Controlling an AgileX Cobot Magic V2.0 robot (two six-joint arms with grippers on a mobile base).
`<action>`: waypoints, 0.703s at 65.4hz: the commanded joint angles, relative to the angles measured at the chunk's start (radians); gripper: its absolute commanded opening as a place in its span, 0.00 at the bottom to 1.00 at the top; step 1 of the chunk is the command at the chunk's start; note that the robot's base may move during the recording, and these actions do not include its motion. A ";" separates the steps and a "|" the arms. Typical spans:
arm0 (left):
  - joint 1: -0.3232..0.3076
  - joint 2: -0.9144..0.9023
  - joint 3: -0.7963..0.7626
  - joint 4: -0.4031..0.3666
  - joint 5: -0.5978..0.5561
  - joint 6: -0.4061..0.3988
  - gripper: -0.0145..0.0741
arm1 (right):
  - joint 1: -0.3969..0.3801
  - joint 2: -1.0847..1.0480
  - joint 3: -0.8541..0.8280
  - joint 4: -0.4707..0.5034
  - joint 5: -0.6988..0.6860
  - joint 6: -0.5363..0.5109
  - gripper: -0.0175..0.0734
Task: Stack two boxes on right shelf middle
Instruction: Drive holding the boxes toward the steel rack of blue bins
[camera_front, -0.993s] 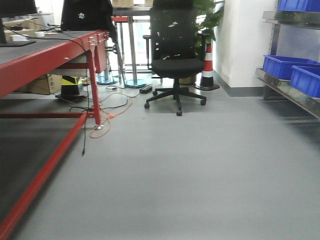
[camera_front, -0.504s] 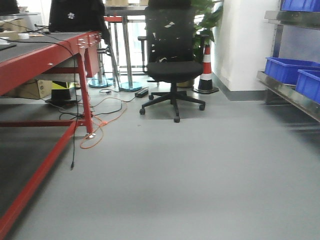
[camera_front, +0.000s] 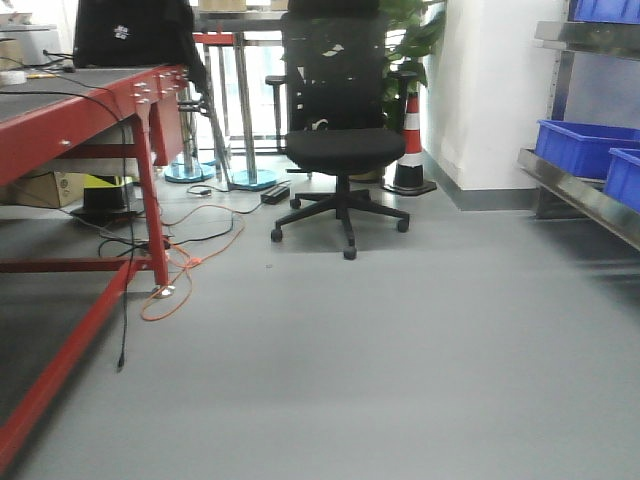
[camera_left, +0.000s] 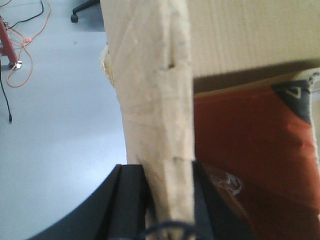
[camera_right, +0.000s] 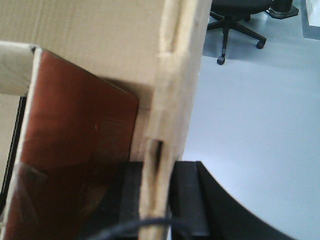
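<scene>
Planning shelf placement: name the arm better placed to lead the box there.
Right, likely: left pincer and right pincer each clamp a wall of the cardboard box, but the steel rack stands on the robot's right.

Brown cardboard box (camera_left: 156, 100), wall edge-on.

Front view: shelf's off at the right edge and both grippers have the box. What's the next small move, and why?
Probably turn the base right. The steel shelf shows only at the front view's right edge, open grey floor before it; the left gripper and right gripper each pinch a wall of the cardboard box.
</scene>
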 joint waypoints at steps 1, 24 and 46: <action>0.006 -0.022 -0.016 0.012 -0.041 0.000 0.04 | -0.009 -0.011 -0.010 -0.030 -0.060 -0.008 0.02; 0.006 -0.022 -0.016 0.012 -0.041 0.000 0.04 | -0.009 -0.011 -0.010 -0.030 -0.060 -0.008 0.02; 0.006 -0.022 -0.016 0.012 -0.041 0.000 0.04 | -0.009 -0.009 -0.010 -0.030 -0.060 -0.008 0.02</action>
